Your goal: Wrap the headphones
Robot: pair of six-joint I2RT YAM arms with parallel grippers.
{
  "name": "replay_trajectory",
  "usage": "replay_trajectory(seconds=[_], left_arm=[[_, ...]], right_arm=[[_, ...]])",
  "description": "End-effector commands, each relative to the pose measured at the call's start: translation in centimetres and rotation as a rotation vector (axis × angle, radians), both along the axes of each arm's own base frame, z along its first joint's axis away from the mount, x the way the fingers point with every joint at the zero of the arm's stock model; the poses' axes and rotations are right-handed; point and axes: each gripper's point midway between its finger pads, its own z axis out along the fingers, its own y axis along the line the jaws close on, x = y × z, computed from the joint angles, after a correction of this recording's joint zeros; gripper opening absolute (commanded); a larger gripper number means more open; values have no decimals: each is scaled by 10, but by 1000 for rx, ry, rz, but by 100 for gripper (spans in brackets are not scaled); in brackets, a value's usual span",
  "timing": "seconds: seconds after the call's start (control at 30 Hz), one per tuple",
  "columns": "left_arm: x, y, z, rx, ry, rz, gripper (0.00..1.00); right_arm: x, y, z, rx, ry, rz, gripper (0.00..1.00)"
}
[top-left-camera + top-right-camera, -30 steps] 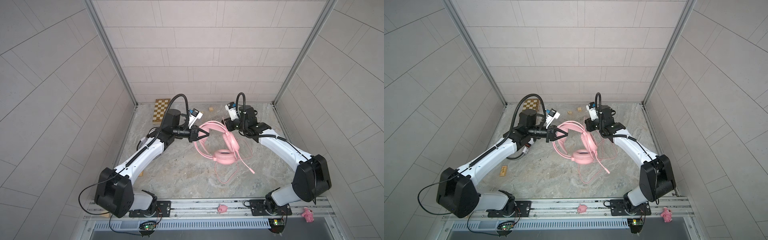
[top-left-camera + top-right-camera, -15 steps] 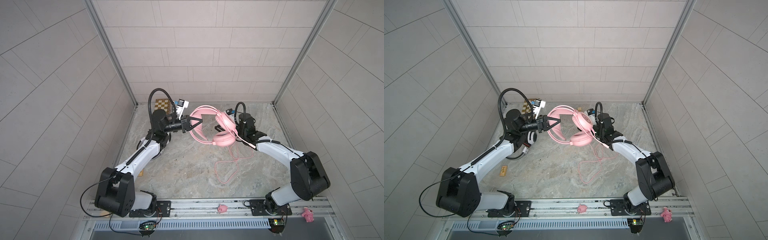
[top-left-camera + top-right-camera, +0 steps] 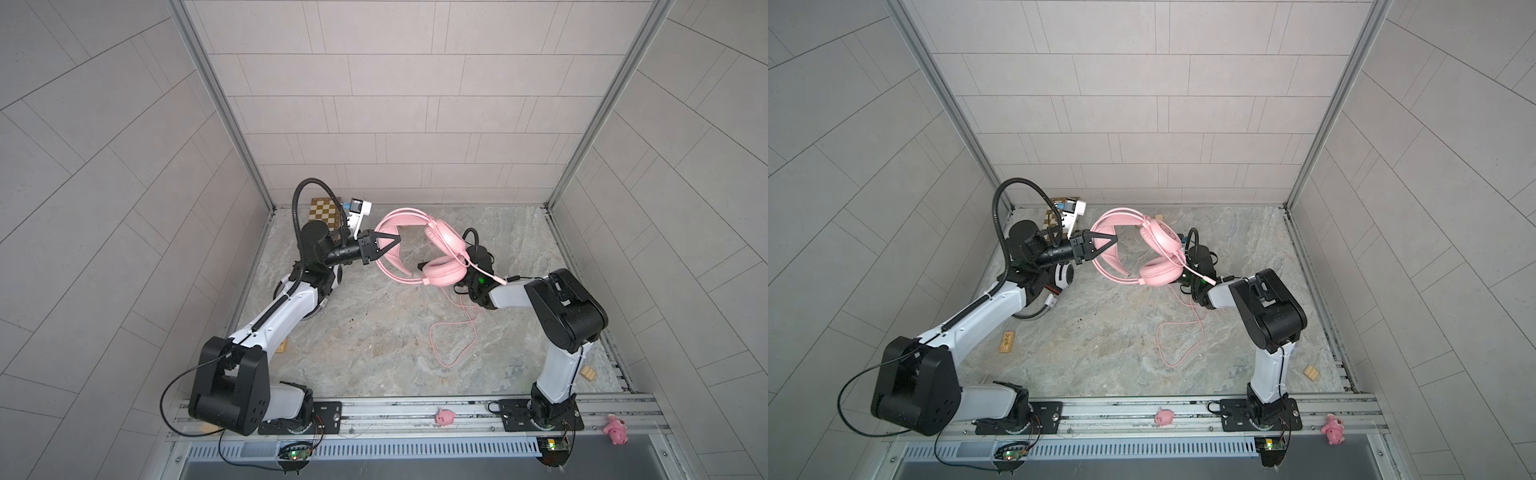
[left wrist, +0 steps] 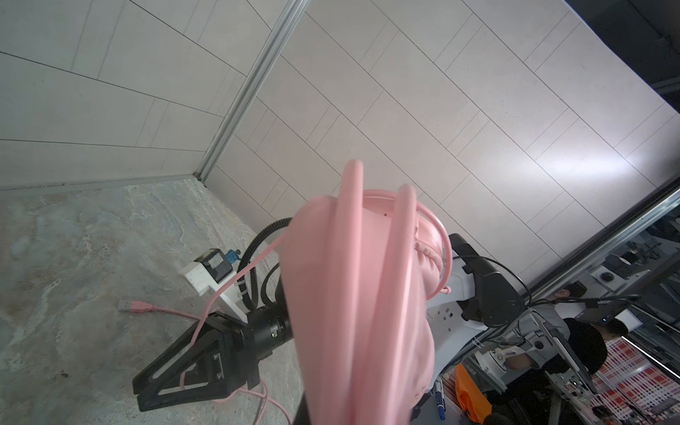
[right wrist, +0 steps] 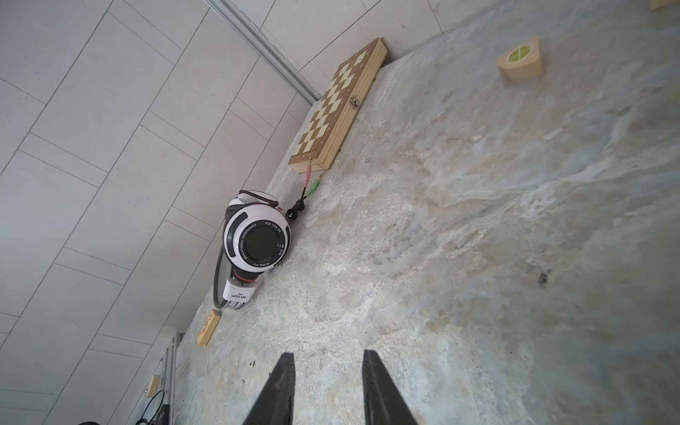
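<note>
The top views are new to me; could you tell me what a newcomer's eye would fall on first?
The pink headset hangs in the air over the middle of the table, headband clamped in the shut left gripper, its pink cord trailing down onto the marble. The open right gripper sits by the lower earcup. The white headset lies by the left wall, near the chessboard.

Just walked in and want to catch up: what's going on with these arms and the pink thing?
The left gripper is shut on the headband of the pink headset, holding it up off the table. Its cord hangs down to a loose loop on the table, not yet wrapped. The right gripper is open, low beside the headset near the cord. A white headset lies aside on the table.
</note>
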Motion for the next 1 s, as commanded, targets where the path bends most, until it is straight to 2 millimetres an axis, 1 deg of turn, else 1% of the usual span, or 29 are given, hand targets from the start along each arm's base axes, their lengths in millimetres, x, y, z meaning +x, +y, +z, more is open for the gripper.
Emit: replay_trajectory(seconds=[0.0, 0.07, 0.17, 0.23, 0.3, 0.37, 0.5, 0.57, 0.6, 0.63, 0.67, 0.8, 0.87, 0.97], left_arm=[[-6, 14, 36, -42, -154, 78, 0], [-3, 21, 38, -46, -157, 124, 0], [4, 31, 34, -20, -174, 210, 0], [10, 37, 31, -7, -160, 265, 0], [16, 43, 28, 1, -146, 319, 0], [22, 50, 24, 10, -133, 382, 0], [27, 67, 23, 23, -165, 514, 0], [29, 78, 23, 36, -183, 592, 0], [31, 84, 19, 49, -178, 630, 0], [33, 91, 17, 60, -180, 675, 0], [35, 97, 16, 69, -177, 718, 0], [39, 117, 10, 101, -170, 843, 0], [41, 124, 7, 116, -169, 887, 0], [43, 130, 4, 137, -163, 919, 0]], right_arm=[[-14, 16, 8, 66, -30, 41, 31], [-25, 22, -4, 49, -12, 54, 29], [-39, 30, -16, 43, 8, 81, 25], [-46, 34, -20, 48, 19, 98, 21], [-51, 34, -22, 47, 27, 96, 15], [-55, 37, -20, 57, 31, 102, 12], [-70, 49, -17, 67, 38, 133, 10], [-79, 54, -16, 63, 39, 145, 10], [-82, 56, -15, 62, 39, 148, 10], [-86, 58, -10, 67, 31, 154, 10], [-94, 58, -14, 60, 43, 162, 10], [-117, 64, -9, 28, 49, 201, 10], [-130, 69, -2, -3, 40, 230, 11], [-147, 77, 9, -73, 13, 273, 11]])
